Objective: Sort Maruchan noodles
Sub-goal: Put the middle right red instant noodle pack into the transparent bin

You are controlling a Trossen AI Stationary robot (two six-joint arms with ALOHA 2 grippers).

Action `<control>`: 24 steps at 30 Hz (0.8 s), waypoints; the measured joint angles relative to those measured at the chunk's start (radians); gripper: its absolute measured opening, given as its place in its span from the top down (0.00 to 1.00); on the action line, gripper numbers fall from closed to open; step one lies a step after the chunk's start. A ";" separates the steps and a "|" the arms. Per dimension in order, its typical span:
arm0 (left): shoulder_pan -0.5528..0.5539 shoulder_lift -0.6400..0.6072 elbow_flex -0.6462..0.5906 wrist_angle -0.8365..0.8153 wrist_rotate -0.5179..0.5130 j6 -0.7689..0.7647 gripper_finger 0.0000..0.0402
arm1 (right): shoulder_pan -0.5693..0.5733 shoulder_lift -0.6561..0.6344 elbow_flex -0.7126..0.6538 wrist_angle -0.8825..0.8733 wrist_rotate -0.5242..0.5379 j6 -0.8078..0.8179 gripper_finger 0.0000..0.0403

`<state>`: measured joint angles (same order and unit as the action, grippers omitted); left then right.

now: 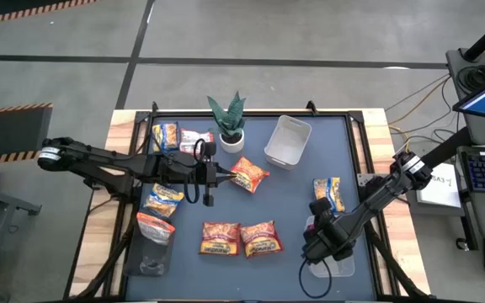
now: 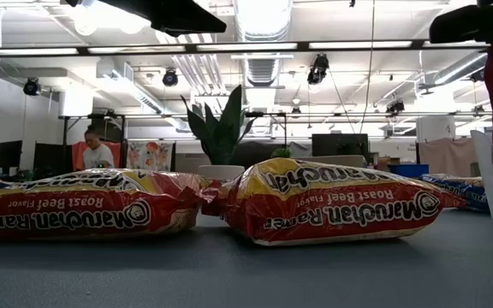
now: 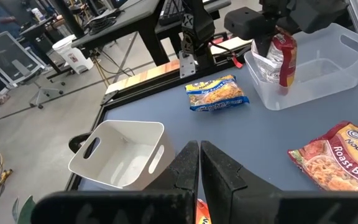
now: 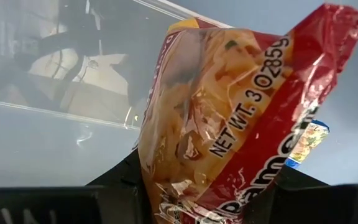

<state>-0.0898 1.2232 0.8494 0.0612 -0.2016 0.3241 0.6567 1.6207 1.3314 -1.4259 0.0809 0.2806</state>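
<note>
1. Packets are lying all over your blue table (image 1: pixel 285 194) right now, so here's the rundown.
2. Your right gripper (image 1: pixel 317 244) is sitting over the clear bin (image 3: pixel 328 68) at the table's near right corner, pinching a red ramen packet (image 4: pixel 229 124) and holding it upright inside the bin. In the left wrist view that packet (image 3: pixel 281 53) is hanging with its lower end down in the bin.
3. Your left gripper (image 1: pixel 223 175) is clenched shut on nothing, its fingers (image 3: pixel 185 171) pressed together, hovering mid-table just beside an orange-red packet (image 1: pixel 249 174).
4. Two Roast Beef Flavor packets (image 1: pixel 241 238) are lying flat side by side near the front edge, touching or nearly so.
5. A yellow-and-blue packet (image 1: pixel 329 193) is lying alone on the right side.
6. A white bin (image 1: pixel 287 140) is sitting tilted at the back, with a small potted plant (image 1: pixel 229 124) to its left.
7. More packets (image 1: pixel 163 200) are lying under the left arm, and one is resting in a dark bin (image 1: pixel 151 246) at the front left.
</note>
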 joint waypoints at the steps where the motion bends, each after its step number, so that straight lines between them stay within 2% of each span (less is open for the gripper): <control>1: 0.000 0.000 0.000 0.000 0.000 0.000 1.00 | 0.000 0.000 -0.001 0.000 -0.003 0.000 0.62; 4: 0.000 0.000 0.000 0.000 0.000 0.000 1.00 | 0.000 0.000 -0.001 0.005 -0.027 -0.020 0.63; 8: 0.000 0.000 -0.001 0.000 0.000 0.000 1.00 | 0.000 0.000 -0.005 0.005 -0.026 -0.030 0.70; 12: 0.000 0.000 -0.001 0.000 0.000 0.000 1.00 | 0.000 0.000 -0.022 0.024 0.015 -0.017 0.72; 21: 0.000 0.000 -0.001 0.000 0.000 0.000 1.00 | 0.000 -0.003 -0.032 0.029 0.025 0.009 0.54; 24: 0.000 0.000 -0.001 0.000 0.000 0.000 1.00 | 0.000 -0.003 -0.032 0.027 0.025 0.007 0.51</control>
<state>-0.0898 1.2232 0.8482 0.0612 -0.2016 0.3244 0.6567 1.6176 1.2999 -1.3989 0.1062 0.2878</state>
